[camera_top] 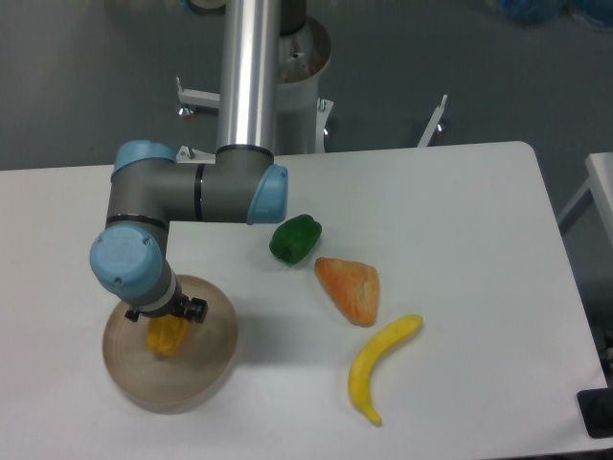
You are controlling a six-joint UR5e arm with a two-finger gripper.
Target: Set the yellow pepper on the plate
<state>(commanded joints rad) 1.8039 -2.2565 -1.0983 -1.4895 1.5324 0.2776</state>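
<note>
The beige-tan round plate (192,374) lies at the front left of the white table. The yellow pepper (167,336), small and yellow-orange, is over the plate's left-middle, right under the arm's wrist. The gripper (165,326) points down at the pepper; the blue wrist joint and a black part hide its fingers, so I cannot see how the jaws stand or whether the pepper rests on the plate.
A green pepper (295,239) lies mid-table. An orange wedge-shaped piece (351,287) lies right of it. A long curved yellow banana (380,365) lies at the front right. The arm's column (251,77) rises at the table's back edge.
</note>
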